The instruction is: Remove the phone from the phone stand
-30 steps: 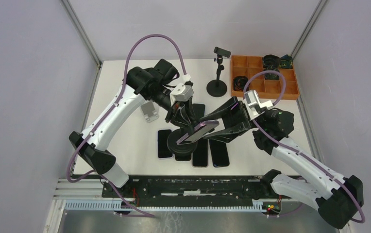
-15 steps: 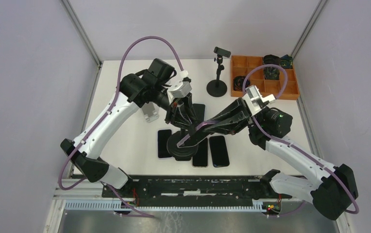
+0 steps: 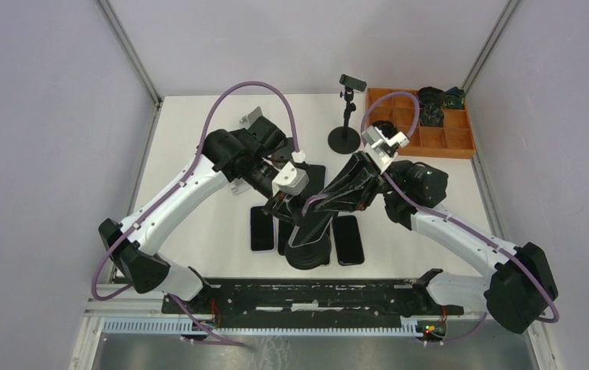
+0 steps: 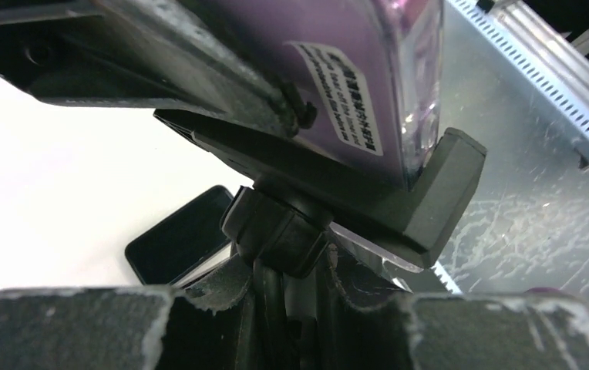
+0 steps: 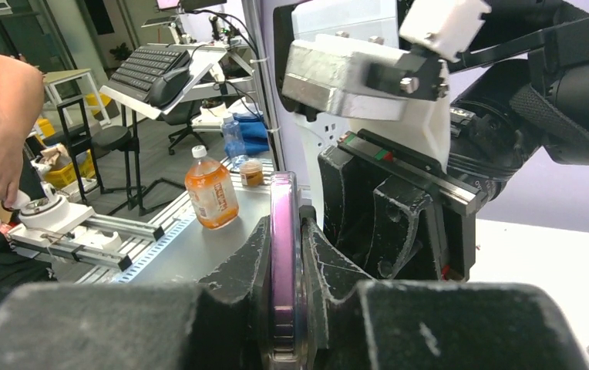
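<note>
A purple phone (image 3: 312, 203) sits in the black clamp (image 4: 430, 193) of a black phone stand, whose round base (image 3: 307, 254) is near the table's front edge. In the left wrist view the phone's purple back (image 4: 353, 69) fills the top. My left gripper (image 3: 291, 213) is shut on the stand's stem (image 4: 272, 301), just under the ball joint. My right gripper (image 3: 326, 204) is shut on the phone's edge (image 5: 282, 231), one finger on each face. The phone rests in the clamp, tilted.
Several dark phones (image 3: 261, 229) lie flat on the white table around the stand base, one at the right (image 3: 348, 240). A second black stand (image 3: 345, 116) stands at the back. An orange compartment tray (image 3: 430, 137) holds small black parts at back right.
My left gripper, the stand and the phone have moved toward the near edge. The stand base has slid over the flat phones. The phone stands less edge-on.
</note>
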Tool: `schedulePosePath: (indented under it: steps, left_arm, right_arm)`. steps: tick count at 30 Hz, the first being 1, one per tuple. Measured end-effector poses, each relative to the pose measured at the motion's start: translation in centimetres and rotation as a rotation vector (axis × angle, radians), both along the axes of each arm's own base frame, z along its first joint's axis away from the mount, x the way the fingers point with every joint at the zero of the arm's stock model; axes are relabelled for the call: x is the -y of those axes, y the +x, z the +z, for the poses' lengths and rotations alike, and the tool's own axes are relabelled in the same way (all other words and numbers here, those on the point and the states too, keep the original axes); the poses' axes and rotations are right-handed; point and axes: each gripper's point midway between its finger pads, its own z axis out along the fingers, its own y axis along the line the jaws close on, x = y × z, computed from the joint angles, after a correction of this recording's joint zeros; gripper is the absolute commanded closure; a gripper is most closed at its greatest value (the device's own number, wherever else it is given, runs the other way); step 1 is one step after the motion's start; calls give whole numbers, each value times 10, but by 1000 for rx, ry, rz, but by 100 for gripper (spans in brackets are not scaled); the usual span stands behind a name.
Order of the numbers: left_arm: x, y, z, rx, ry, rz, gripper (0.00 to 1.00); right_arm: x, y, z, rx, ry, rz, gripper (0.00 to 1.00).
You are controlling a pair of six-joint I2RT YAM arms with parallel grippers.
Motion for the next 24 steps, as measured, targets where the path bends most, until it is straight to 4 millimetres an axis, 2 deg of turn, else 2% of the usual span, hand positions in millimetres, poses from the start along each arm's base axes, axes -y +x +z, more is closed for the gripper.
schedulePosePath:
  steps: [8,20,22,23,24]
  left_arm:
    - [-1,7,-17,126,19,-23,98]
    - [3,21,-37,240,60,-11,98]
    - [2,23,-42,256,69,-12,98]
    - [-2,27,-50,296,97,-15,98]
    - [-3,27,-51,296,103,-15,98]
  right_arm:
    - [-2,5,-9,-29,-30,0,100]
    - [5,20,-14,-47,-49,-43,100]
    - [8,23,-13,-46,-45,-59,100]
    - [19,31,-1,-41,-1,-116,100]
    - [20,31,0,-42,1,-118,100]
